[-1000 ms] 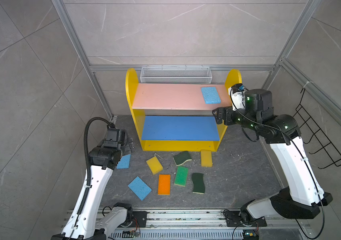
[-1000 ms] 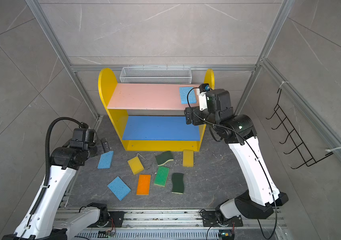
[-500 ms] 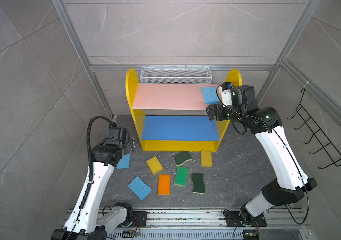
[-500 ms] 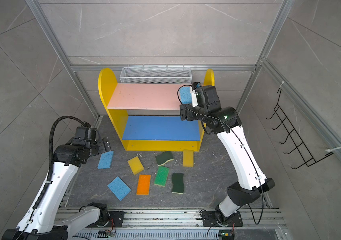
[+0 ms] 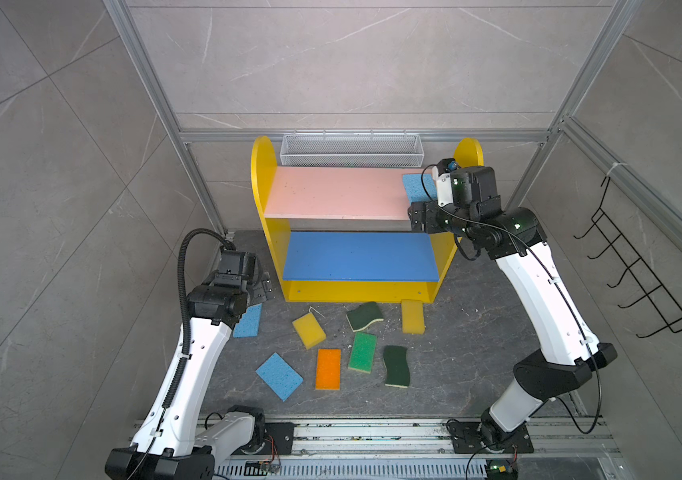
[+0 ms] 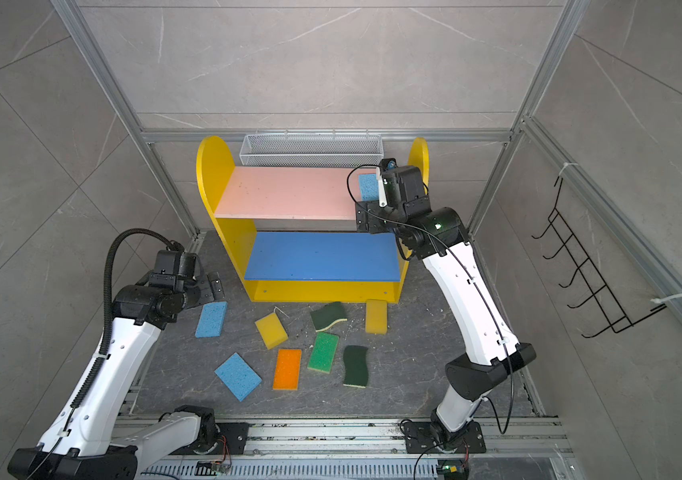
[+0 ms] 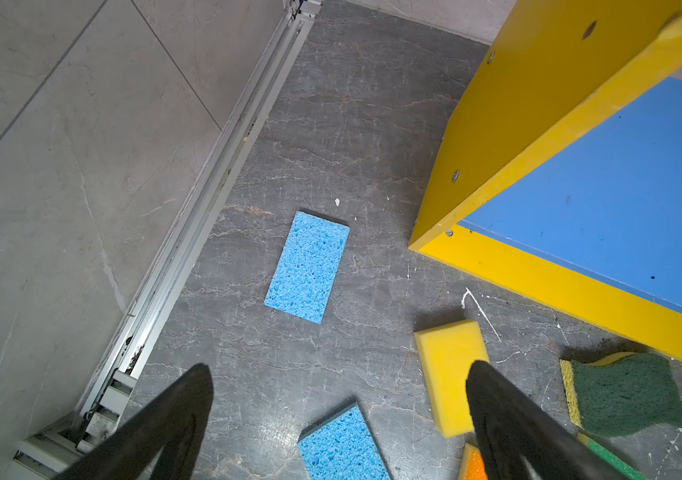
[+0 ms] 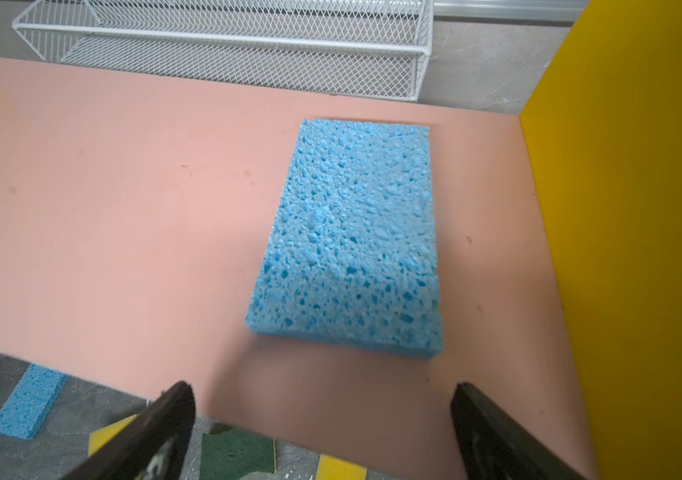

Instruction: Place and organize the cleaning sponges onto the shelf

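Right wrist view: light blue sponge [image 8: 352, 237] flat on pink upper board [image 8: 123, 208] of shelf [image 8: 621, 249], near yellow side, apart from it. Right gripper [image 8: 322, 388] spread wide, empty, just short of sponge. Left wrist view: left gripper [image 7: 339, 368] spread wide, empty, above floor [image 7: 352, 104]; second light blue sponge [image 7: 308, 266] lying ahead, near shelf corner. Both top views: orange sponge [image 5: 327, 368], bright green sponge [image 5: 363, 352] among others loose on floor before shelf.

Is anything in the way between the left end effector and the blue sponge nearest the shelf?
Nothing visible does. The open left end effector hangs near the light blue sponge, with only bare floor between them; the yellow sponge lies off to the side.
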